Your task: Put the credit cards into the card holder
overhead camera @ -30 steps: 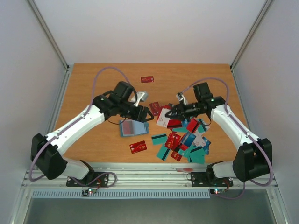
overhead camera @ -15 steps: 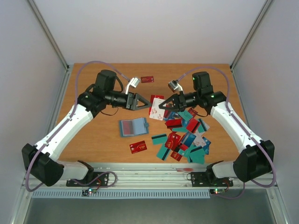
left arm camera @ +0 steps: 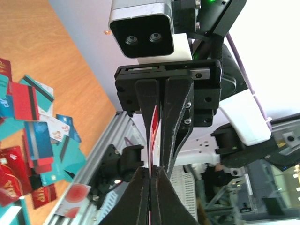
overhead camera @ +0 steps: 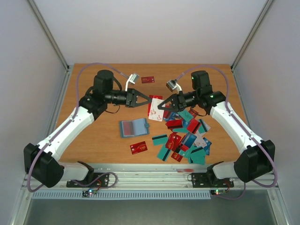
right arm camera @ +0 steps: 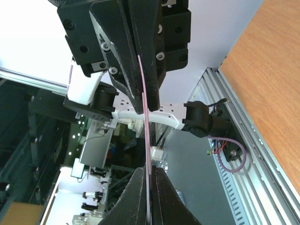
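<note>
Top view. Near the middle of the frame a thin white plastic card with red print (overhead camera: 154,108) and a red card behind it hang above the orange wooden worktop (overhead camera: 93,84), pinched from both sides. The left pincer (overhead camera: 146,101) is clamped on the red card and the right pincer (overhead camera: 162,106) on the white card's right edge. We read this as a hand-over, since the left arm is the one nearer the holder.

The small teal-blue folding card holder (overhead camera: 133,127) lies open on the worktop just below the meeting point, touched by neither pincer, its greyish-blue pockets facing up. The heap of red, teal, blue and white credit cards (overhead camera: 187,140) sprawls at lower right. One lone red card (overhead camera: 147,79) sits near the upper edge of the worktop and another red card (overhead camera: 138,148) lies below the holder. Nothing lies between the lifted cards and the holder. In our judgement only the right pincer's grip stands in the way.

Left wrist view. At the bottom centre the left pincer (left arm camera: 151,172) is squeezed narrow on the red card (left arm camera: 153,140), which we see edge-on. The right pincer (left arm camera: 159,157) comes down from the top onto the white card. The card heap (left arm camera: 28,136) shows at the left.

Right wrist view. The right pincer (right arm camera: 149,172) at the bottom grips the white card (right arm camera: 146,140). The left pincer (right arm camera: 143,101) bites the red card from above. The worktop (right arm camera: 267,70) fills the right side.
</note>
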{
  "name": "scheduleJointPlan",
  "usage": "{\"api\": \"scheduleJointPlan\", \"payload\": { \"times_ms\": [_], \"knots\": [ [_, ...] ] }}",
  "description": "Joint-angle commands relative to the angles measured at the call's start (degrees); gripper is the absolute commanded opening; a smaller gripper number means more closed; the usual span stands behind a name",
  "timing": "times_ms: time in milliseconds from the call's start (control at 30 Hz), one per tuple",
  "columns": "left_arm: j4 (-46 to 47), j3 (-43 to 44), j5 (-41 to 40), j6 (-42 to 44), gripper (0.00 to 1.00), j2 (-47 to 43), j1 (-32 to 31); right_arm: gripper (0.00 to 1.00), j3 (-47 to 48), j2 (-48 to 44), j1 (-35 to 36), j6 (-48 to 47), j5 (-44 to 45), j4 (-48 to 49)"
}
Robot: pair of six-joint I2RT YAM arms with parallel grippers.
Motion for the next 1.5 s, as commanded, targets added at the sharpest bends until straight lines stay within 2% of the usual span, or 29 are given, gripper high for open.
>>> {"api": "scheduleJointPlan", "payload": {
  "times_ms": [0,100,167,233,333,467,600,700,767,867,967,1233,1467],
  "knots": [
    [8.8,-2.0,0.9,-4.4,0.0,-0.9,0.3,0.02,2.3,0.4,0.4,-0.3,-1.9,0.7],
    [9.8,-2.6,0.4,-5.9,0.0,-0.7,0.6,0.1,3.6,1.1,0.3,-5.0,0.7,-5.0],
    [6.9,-2.3,-0.9,-5.4,0.0,-0.7,1.2,0.14,4.6,1.7,0.3,-8.9,4.4,-11.1],
    [0.7,-1.4,-3.7,-2.9,0.0,-1.0,2.3,0.15,4.0,2.2,0.2,-11.6,7.8,-15.2],
    [-7.8,-0.6,-9.7,3.2,0.0,-1.4,3.9,0.13,-0.4,1.5,-0.2,-12.4,12.5,-16.0],
    [-14.0,-1.9,-18.2,7.9,0.0,-1.0,4.7,0.11,-7.8,2.1,-2.1,-11.6,20.3,-15.2],
    [-17.0,-4.1,-23.4,11.8,0.0,0.6,4.7,0.15,-12.3,6.4,-3.5,-11.1,34.4,-17.7],
    [-17.0,-6.8,-25.6,12.7,0.0,0.9,4.7,0.36,-11.5,11.9,-3.6,-11.0,46.2,-22.0],
    [-17.6,-8.6,-26.9,13.2,0.0,0.5,4.7,0.45,-10.0,14.2,-3.7,-10.9,49.8,-24.2],
    [-20.6,-10.3,-30.7,14.7,0.0,-0.3,4.8,0.53,-8.1,13.1,-3.7,-10.4,49.9,-24.3],
    [-21.8,-13.4,-32.7,15.0,0.0,-1.5,6.3,0.55,-6.1,12.5,-3.7,-9.8,48.1,-23.9],
    [-13.1,-24.4,-32.3,12.6,0.0,-3.0,9.2,0.55,-6.9,13.2,-3.0,-4.3,37.4,-14.0],
    [-3.4,-28.9,-33.2,9.8,0.0,-0.7,9.5,0.53,-4.9,18.5,0.9,-0.2,30.8,-6.3]
  ]
}}
